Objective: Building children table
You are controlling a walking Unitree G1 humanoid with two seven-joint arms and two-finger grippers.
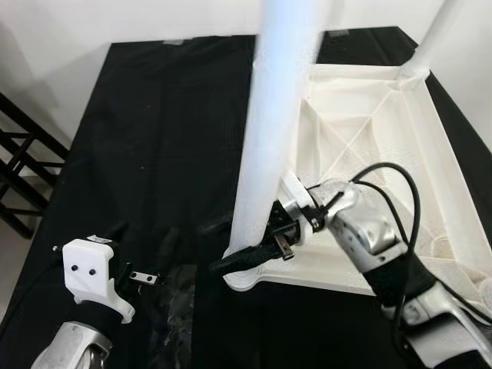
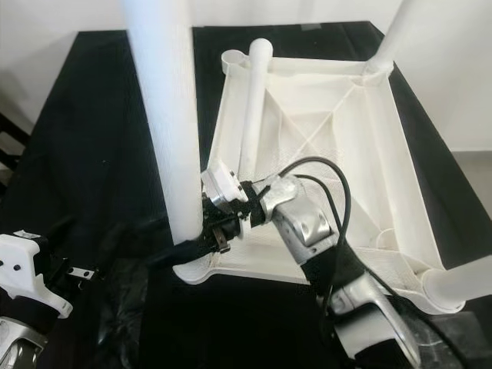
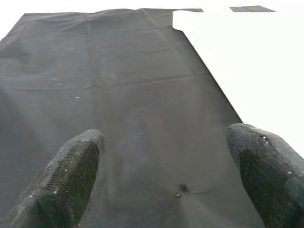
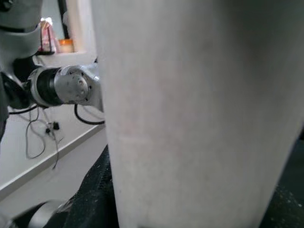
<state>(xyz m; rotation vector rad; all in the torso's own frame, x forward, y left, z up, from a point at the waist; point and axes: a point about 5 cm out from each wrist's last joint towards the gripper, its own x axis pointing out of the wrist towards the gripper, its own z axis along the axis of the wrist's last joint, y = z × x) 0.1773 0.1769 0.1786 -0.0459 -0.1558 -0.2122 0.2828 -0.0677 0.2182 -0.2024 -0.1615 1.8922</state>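
Down at the lower left of the frame, the left gripper (image 1: 146,254) hangs low over the black cloth (image 1: 154,138), its white wrist housing closest to the lens. Its wrist view confirms the 2 black fingers (image 3: 71,175) are spread wide apart with nothing but dark fabric between them, and the pale edge of the tabletop sits off at the upper right of that picture.

Now to the action at centre frame: the right gripper (image 2: 188,246) is at the foot of the near table leg (image 2: 165,131), a thick white tube standing upright in the near-left corner socket of the upturned white plastic tabletop (image 2: 384,154). One black finger lies along the base of the leg, right at the socket; the wrist view shows the leg pressed up huge against the camera with dark finger texture on either side, so the fingers are clamped around it. A black cable loops over the silver right forearm (image 2: 307,223).

Across the tabletop's ribbed underside, a thinner-looking white leg (image 2: 252,108) lies loose beside the far-left corner socket, another leg (image 2: 403,34) stands at the upper right corner, and a 4th leg (image 2: 461,280) stands at the lower right corner, its end in the socket there. A dark slatted rack (image 1: 19,169) shows at the left edge of the frame.
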